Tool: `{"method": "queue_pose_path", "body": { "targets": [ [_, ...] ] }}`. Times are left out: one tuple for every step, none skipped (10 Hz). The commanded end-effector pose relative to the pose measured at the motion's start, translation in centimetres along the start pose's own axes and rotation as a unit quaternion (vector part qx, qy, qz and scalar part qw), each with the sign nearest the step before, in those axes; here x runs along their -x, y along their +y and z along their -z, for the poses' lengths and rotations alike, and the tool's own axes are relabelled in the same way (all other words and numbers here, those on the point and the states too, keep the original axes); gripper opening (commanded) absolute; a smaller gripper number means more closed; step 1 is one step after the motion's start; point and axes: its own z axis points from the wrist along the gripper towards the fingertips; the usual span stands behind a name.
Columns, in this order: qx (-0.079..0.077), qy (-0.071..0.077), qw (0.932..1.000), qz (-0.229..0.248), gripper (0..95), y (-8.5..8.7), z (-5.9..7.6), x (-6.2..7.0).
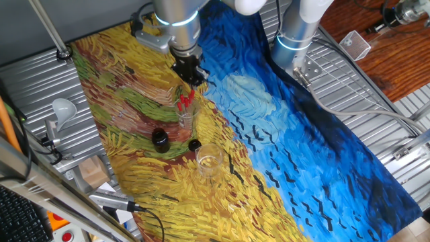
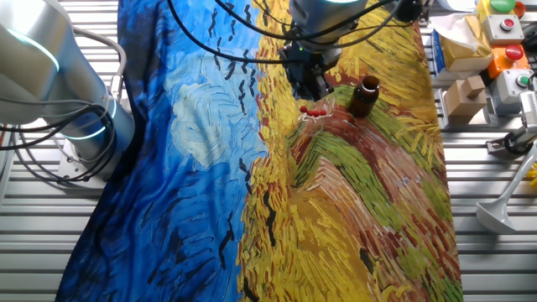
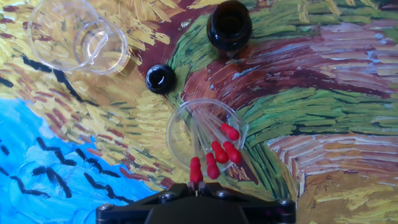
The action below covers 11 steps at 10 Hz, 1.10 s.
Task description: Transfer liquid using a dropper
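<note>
Painted worktop (image 1: 282, 154) lies roomy beyond the gripper (image 1: 190, 72), poised over droppers (image 3: 217, 152) in a beaker (image 3: 186, 127); grip unclear.

Seen from the hand view, red-bulbed droppers (image 3: 219, 151) are crowding the clear holder glass (image 3: 186, 127), bulbs fanning toward 5 o'clock and leaving its 10 o'clock side open. A black cap (image 3: 160, 79) is sitting near at 11 o'clock, a dark bottle (image 3: 229, 25) at 1 o'clock, an empty beaker (image 3: 78, 36) further toward 10 o'clock; open cloth (image 3: 336, 112) is stretching toward 3 o'clock.
</note>
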Motion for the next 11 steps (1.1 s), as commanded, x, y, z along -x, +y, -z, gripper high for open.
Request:
{"method": "queue_pose_path", "body": {
  "targets": [
    [0.001,0.001,1.0,0.001,0.0,-0.3,0.4,0.2],
    [0.003,0.001,1.0,0.002,0.0,-0.4,0.7,0.2],
    [0.005,0.001,1.0,0.004,0.0,-0.5,1.0,0.2],
    [0.007,0.001,1.0,0.007,0.0,-0.7,1.6,0.2],
    [0.008,0.001,0.9999,0.007,0.0,-0.9,1.8,0.1],
    [0.009,0.002,0.9999,0.008,0.0,-1.1,2.2,0.2],
    [0.01,0.003,0.9999,0.008,0.0,-1.2,2.5,0.2],
    [0.012,0.003,0.9999,0.01,0.0,-1.5,3.0,0.4],
    [0.014,0.004,0.9998,0.01,0.0,-1.7,3.4,0.6],
    [0.016,0.004,0.9998,0.01,0.0,-1.8,3.7,0.8],
    [0.018,0.006,0.9998,0.01,0.0,-1.9,4.1,1.1]
  ]
}}
